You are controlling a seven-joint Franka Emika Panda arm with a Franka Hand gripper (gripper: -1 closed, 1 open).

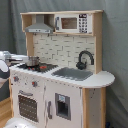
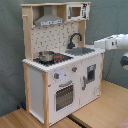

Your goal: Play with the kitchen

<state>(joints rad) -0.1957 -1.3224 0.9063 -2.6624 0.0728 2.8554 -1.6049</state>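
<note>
The kitchen (image 1: 60, 75) (image 2: 60, 65) is a tall white and light-wood toy. It has a grey range hood (image 2: 49, 21), a microwave shelf (image 1: 75, 23), a black faucet (image 1: 85, 59) over a grey sink (image 1: 74, 74), and a small metal pot (image 2: 46, 56) on the stove. The oven door (image 2: 64, 95) is shut. My white arm comes in from the second exterior view's right. My gripper (image 2: 96, 45) is at counter height in front of the kitchen. In the first exterior view the gripper (image 1: 15, 57) shows only at the left edge, level with the stove.
A grey curtain (image 1: 115, 45) hangs behind the kitchen. It stands on a light-wood floor (image 2: 100, 110). Part of the arm (image 2: 123, 61) hangs lower at the second exterior view's right edge.
</note>
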